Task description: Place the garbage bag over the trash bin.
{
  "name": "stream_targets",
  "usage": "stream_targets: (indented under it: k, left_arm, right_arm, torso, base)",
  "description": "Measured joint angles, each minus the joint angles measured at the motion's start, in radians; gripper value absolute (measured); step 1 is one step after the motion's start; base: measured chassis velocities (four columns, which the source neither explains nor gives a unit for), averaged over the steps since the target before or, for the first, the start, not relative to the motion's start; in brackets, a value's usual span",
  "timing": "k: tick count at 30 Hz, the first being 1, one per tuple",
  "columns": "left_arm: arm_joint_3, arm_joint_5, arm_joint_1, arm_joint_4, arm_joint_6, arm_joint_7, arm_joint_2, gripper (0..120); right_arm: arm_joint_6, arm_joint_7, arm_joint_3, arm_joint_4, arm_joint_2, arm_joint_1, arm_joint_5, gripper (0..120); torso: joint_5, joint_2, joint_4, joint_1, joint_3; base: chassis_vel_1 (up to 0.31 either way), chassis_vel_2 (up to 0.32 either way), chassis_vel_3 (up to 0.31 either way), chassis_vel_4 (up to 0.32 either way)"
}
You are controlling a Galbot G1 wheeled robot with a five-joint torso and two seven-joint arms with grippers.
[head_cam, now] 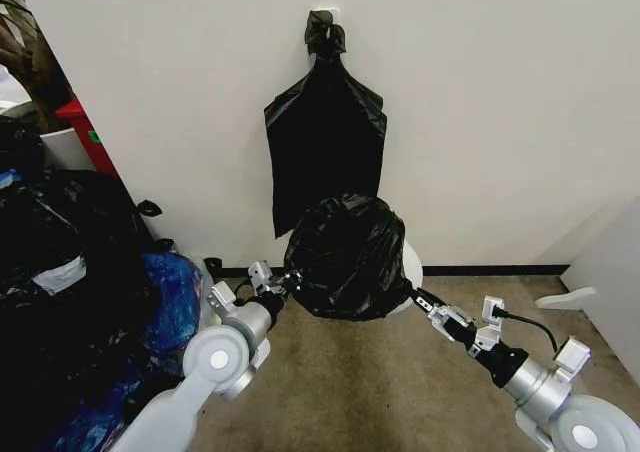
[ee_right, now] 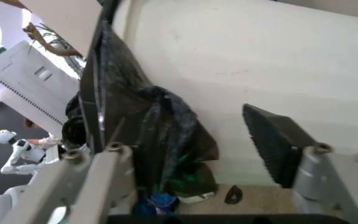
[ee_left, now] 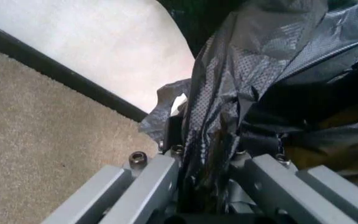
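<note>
Your left gripper [head_cam: 287, 281] sits low at the left edge of the garbage bag [head_cam: 345, 257] in the head view, its fingers pinched on a fold of the black film. Across from it, your right gripper [head_cam: 420, 300] reaches up to the bag's lower right edge; from here you cannot tell how its fingers stand. The bag is draped over the trash bin [head_cam: 413, 268], of which you see just a white strip of wall on the right side, so nothing inside it is visible. Behind, a flat black bag [head_cam: 325, 142] hangs on the wall, and a heap of black bags [head_cam: 70, 272] fills the left.

From the left wrist, the left gripper [ee_left: 205, 161] clamps bunched garbage bag [ee_left: 260, 74] film between its grey fingers [ee_left: 151, 179].

From the right wrist, the right gripper [ee_right: 197, 156] stands spread, one dark pad [ee_right: 271, 140] bare and apart from the film [ee_right: 160, 135] lying against the other finger.
</note>
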State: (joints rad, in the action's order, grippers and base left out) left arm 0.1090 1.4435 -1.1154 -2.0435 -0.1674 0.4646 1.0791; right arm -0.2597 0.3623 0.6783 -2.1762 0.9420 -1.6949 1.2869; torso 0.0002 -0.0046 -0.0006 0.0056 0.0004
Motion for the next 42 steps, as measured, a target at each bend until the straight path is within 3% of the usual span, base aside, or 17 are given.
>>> stream_targets:
  k: [3, 5, 10, 14, 25, 42]
  left_arm:
    - [-0.001, -0.01, -0.004, 0.0, 0.0, 0.001, 0.002, 1]
    - [-0.001, -0.012, -0.004, 0.0, 0.0, 0.002, 0.002, 1]
    - [-0.001, -0.02, -0.007, -0.002, 0.0, 0.005, 0.001, 1]
    - [-0.001, -0.021, -0.006, -0.002, 0.0, 0.006, 0.001, 1]
    - [-0.006, -0.026, 0.0, 0.002, 0.004, 0.008, 0.006, 1]
    - [-0.004, -0.017, -0.001, -0.019, 0.002, 0.012, 0.0, 1]
  right_arm:
    - [-0.001, 0.0, -0.002, -0.008, 0.0, -0.002, 0.0, 32]
    - [-0.001, 0.0, -0.003, -0.01, 0.0, -0.002, 0.0, 31]
    - [-0.001, -0.001, -0.004, -0.022, 0.001, -0.006, 0.004, 8]
    - [-0.001, -0.002, -0.006, -0.027, 0.002, -0.007, 0.006, 0]
    - [0.002, -0.023, -0.016, -0.041, 0.005, -0.004, -0.021, 0]
    - [0.03, -0.072, -0.01, 0.091, 0.002, 0.006, -0.135, 0]
  torso:
    - [0.0, 0.0, 0.0, 0.0, 0.0]
    - [0.0, 0.0, 0.0, 0.0, 0.0]
    - [0.0, 0.0, 0.0, 0.0, 0.0]
    - [0.0, 0.0, 0.0, 0.0, 0.0]
    - [-0.0001, 0.0, 0.0, 0.0, 0.0]
    - [-0.0003, 0.0, -0.0002, 0.0, 0.0]
  base:
    - [0.0, 0.0, 0.0, 0.0]
    - [0.0, 0.0, 0.0, 0.0]
    - [0.0, 0.0, 0.0, 0.0]
    - [0.0, 0.0, 0.0, 0.0]
    - [0.0, 0.0, 0.0, 0.0]
    - [0.0, 0.0, 0.0, 0.0]
